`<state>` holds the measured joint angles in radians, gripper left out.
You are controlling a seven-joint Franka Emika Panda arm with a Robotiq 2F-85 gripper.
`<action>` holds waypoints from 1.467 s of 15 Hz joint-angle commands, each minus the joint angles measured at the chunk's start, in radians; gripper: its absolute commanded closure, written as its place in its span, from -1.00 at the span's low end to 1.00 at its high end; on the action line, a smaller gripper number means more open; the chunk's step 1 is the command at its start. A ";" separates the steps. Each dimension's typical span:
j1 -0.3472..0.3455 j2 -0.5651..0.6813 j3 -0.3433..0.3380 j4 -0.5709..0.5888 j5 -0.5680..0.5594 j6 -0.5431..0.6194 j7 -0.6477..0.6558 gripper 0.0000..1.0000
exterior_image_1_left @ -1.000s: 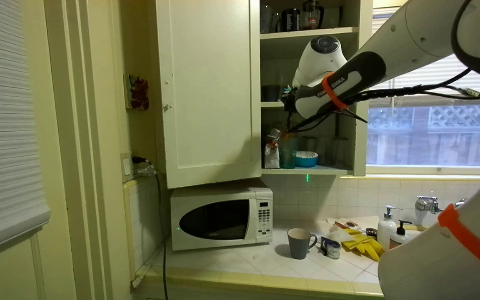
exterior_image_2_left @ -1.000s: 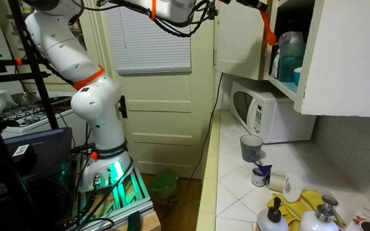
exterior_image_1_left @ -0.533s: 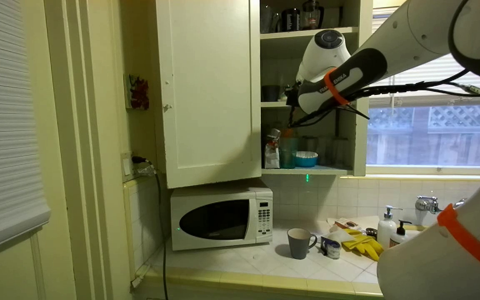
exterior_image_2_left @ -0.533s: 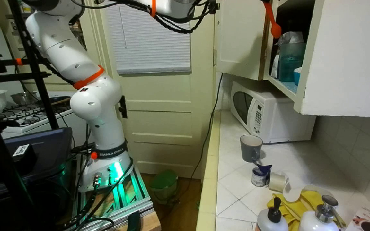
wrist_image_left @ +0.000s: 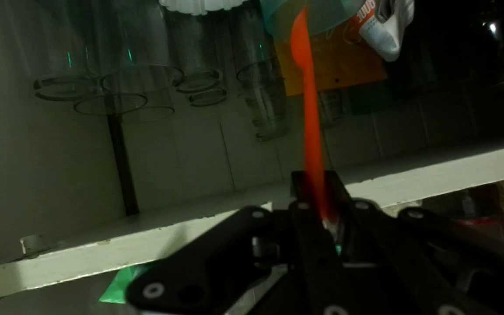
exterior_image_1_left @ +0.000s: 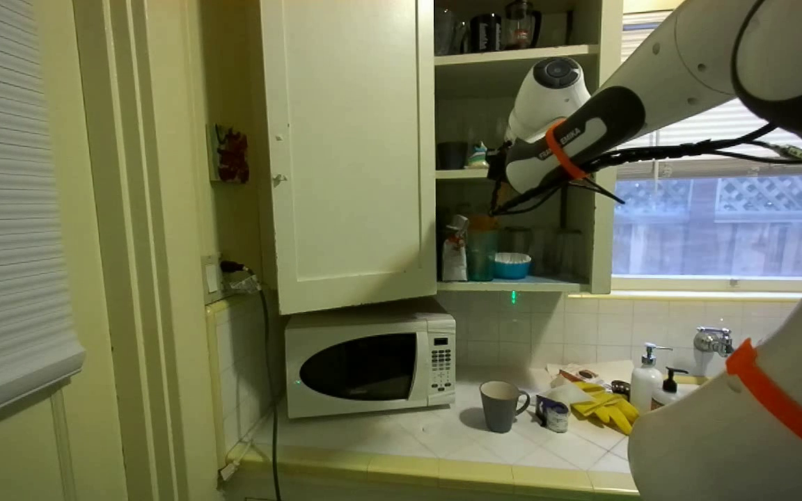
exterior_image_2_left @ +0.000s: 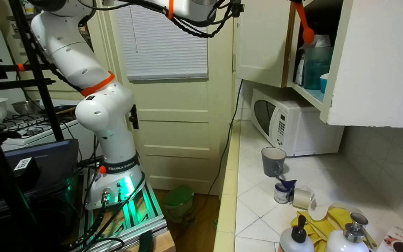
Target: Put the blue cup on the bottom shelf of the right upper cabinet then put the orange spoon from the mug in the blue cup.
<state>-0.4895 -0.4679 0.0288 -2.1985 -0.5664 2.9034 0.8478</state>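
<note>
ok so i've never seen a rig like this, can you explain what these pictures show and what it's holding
This is a white, jointed robot arm in a kitchen, ending in a black gripper, its pinching hand. Two views look on from outside the robot; the darker wrist view is taken from the arm itself, looking into the open cabinet, and appears roughly upside down.

The gripper is closed on an orange spoon. The spoon hangs bowl down, near the blue cup but not in it. That cup stands on the cabinet's bottom shelf, beside a low blue dish. On the counter below are a microwave, a grey mug, yellow gloves and a small container.
</note>
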 commanded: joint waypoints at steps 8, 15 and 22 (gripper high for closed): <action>-0.014 0.114 -0.012 0.037 0.007 0.111 0.009 0.94; -0.030 0.168 0.012 0.092 -0.008 0.089 0.026 0.00; -0.032 0.193 0.027 0.122 -0.005 0.078 0.027 -1.00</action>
<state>-0.5105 -0.2874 0.0414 -2.0939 -0.5665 2.9956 0.8491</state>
